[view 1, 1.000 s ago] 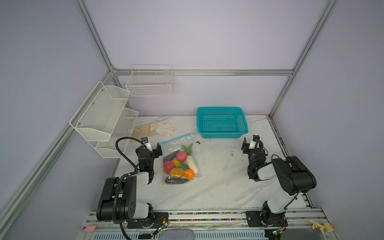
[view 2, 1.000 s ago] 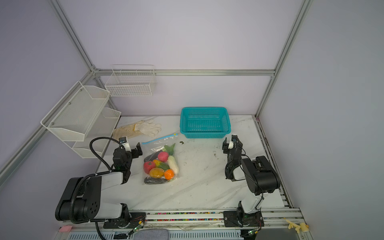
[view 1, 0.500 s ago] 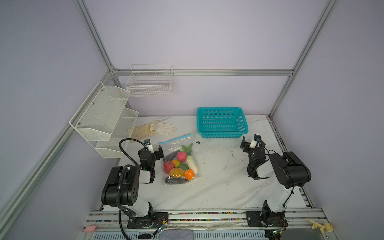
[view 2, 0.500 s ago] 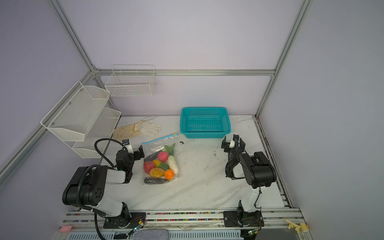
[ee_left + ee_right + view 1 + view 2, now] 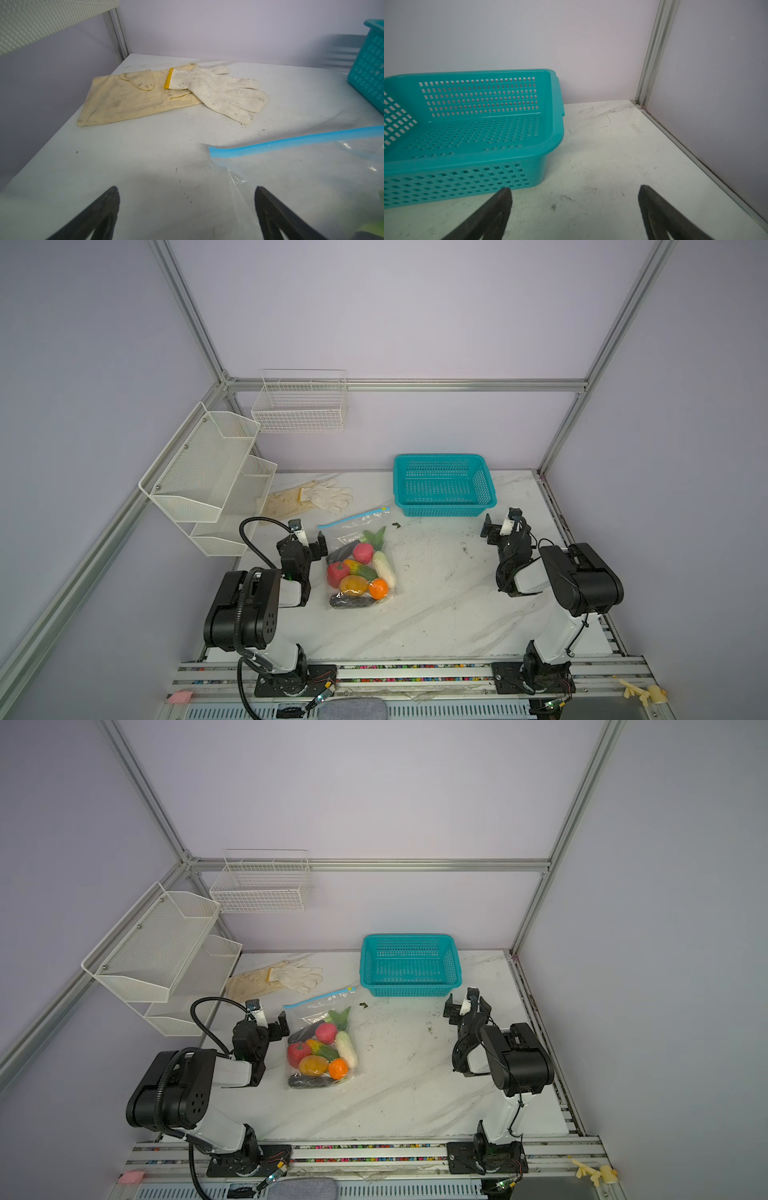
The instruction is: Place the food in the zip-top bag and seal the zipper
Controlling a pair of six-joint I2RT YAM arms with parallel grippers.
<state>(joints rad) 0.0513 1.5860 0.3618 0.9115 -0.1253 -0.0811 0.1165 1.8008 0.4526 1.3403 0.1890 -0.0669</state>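
Observation:
The zip-top bag [image 5: 348,531] [image 5: 309,1011] lies flat on the white table in both top views. The food [image 5: 360,575] [image 5: 322,1056] sits inside it: red, pink, orange, yellow, white, green and dark pieces. The zipper [image 5: 353,519] [image 5: 319,1000] [image 5: 291,141] runs along the far edge, its yellow slider [image 5: 384,509] at the end near the basket. My left gripper [image 5: 307,537] [image 5: 268,1017] [image 5: 187,189] is open, low beside the bag's left corner, one finger [image 5: 270,209] over the bag's side edge. My right gripper [image 5: 501,526] [image 5: 464,1006] [image 5: 574,189] is open and empty, far right of the bag.
A teal perforated basket [image 5: 444,510] [image 5: 411,990] [image 5: 467,161] stands behind, just left of the right gripper. White work gloves [image 5: 311,499] [image 5: 218,89] lie at the back left. White mesh shelves [image 5: 208,472] hang on the left wall, and a wire basket [image 5: 301,406] hangs on the back wall.
The right gripper's jaws have spread wider. Both grippers have sunk slightly. The bag and food have not moved.

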